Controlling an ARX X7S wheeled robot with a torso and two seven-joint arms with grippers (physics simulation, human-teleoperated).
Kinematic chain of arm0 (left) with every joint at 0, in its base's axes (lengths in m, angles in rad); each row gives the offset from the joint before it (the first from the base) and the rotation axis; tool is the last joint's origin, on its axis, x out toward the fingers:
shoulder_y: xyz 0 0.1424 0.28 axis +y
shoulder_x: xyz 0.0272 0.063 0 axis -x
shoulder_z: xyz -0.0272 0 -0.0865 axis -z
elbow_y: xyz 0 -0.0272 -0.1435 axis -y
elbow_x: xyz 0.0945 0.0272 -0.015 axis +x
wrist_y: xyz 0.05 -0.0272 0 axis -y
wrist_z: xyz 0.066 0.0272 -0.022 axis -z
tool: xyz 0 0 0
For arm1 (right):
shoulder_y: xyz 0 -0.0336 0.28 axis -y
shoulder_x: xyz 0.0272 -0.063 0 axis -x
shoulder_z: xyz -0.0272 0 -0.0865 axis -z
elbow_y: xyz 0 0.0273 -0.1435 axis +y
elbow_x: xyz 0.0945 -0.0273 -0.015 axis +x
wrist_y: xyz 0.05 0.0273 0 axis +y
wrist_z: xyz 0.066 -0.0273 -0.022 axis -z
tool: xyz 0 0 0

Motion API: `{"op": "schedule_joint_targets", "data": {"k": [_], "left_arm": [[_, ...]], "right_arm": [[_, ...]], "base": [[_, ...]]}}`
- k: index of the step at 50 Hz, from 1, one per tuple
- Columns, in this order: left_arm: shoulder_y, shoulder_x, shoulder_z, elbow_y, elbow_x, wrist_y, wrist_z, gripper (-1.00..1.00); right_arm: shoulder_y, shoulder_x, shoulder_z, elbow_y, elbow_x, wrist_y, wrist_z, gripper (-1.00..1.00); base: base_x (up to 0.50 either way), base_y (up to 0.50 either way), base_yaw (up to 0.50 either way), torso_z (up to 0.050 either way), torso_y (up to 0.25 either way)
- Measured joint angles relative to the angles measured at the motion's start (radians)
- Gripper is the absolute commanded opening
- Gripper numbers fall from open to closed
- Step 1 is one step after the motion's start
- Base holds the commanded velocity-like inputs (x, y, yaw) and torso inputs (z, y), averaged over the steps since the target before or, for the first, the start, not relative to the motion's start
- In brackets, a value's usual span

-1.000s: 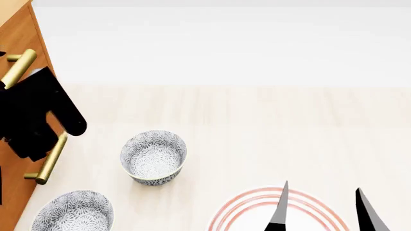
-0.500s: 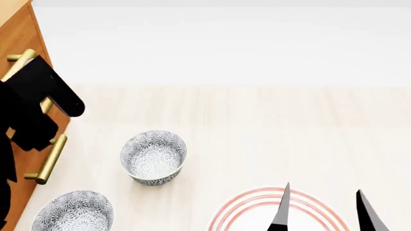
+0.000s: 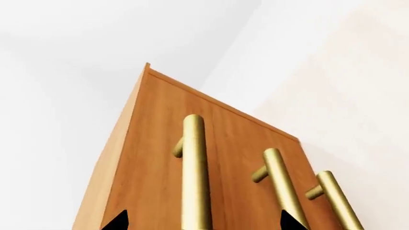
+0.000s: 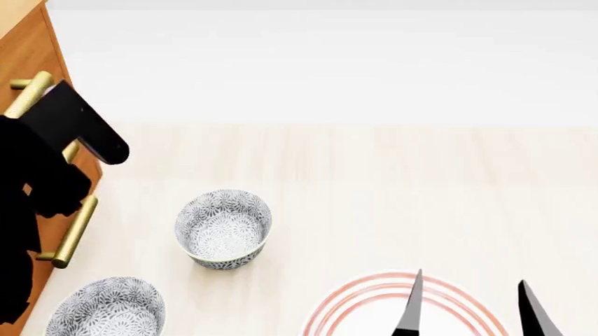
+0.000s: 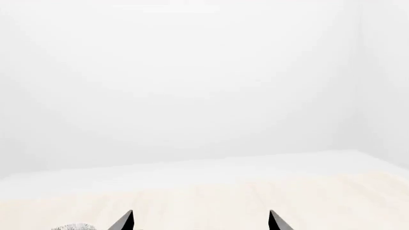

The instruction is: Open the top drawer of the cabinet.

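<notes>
left tool (image 3: 199, 221) has its tips spread apart with the top drawer (image 3: 160, 158) handle (image 3: 194, 177) of the cabinet (image 4: 28, 56) sitting right between them, so I'd clamp squarely on the bar, then pull straight back.

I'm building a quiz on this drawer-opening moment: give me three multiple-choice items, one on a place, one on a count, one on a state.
1. Where does the orange-brown wooden cabinet stand in the head view?
A left edge
B right edge
C centre

2. How many brass cylindrical bar handles show in the left wrist view?
A one
B three
C five

3. The left gripper is:
A shut on a bowl
B open, straddling a brass handle
C shut and empty

Key:
1 A, the wood fills the left edge.
2 B, three bars show on the front.
3 B, the fingertips sit apart either side of the bar.
</notes>
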Motion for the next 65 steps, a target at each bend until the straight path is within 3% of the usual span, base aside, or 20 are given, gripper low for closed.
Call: {"op": "schedule_joint_targets", "data": {"k": [65], "left_arm": [[-0.1,0.129,-0.041,-0.456,-0.009,0.158,-0.2,1.0]], "right_arm": [[-0.001,0.019,-0.01,0.016,0.017,-0.015,0.013,1.0]], "base": [[0.0,0.0,0.0,0.0,0.0]]}}
